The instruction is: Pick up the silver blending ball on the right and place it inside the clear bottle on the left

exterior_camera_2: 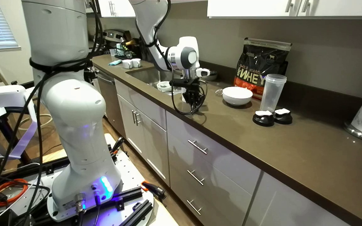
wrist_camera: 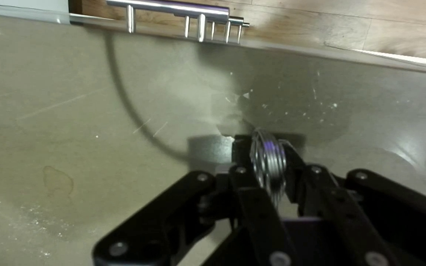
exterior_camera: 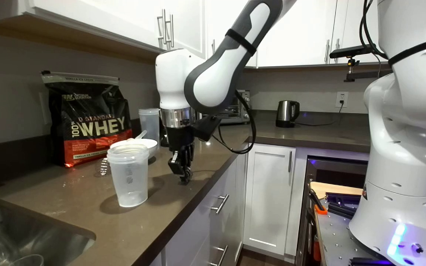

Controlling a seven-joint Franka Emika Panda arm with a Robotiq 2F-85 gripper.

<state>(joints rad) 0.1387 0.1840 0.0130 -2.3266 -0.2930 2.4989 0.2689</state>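
In the wrist view my gripper point(wrist_camera: 267, 153) is shut on the silver blending ball point(wrist_camera: 270, 159), its wire coils pressed between the dark fingers point(wrist_camera: 241, 149). An exterior view has the gripper point(exterior_camera: 182, 174) pointing down, its tips at or just above the counter. The clear bottle point(exterior_camera: 129, 177) stands upright and uncapped to the left of it there, a short gap away. From the opposite camera the gripper point(exterior_camera_2: 195, 105) hides most of that bottle. A similar wire ball point(exterior_camera: 103, 168) lies on the counter behind the bottle.
A white bowl point(exterior_camera_2: 237, 95) with a scoop, a whey bag point(exterior_camera: 87, 122) and a taller clear cup point(exterior_camera_2: 273, 92) stand toward the wall. Two black lids point(exterior_camera_2: 263, 118) lie near that cup. The sink point(exterior_camera: 32, 229) opens beyond the bottle. The counter's front edge point(exterior_camera: 198, 184) runs close by the gripper.
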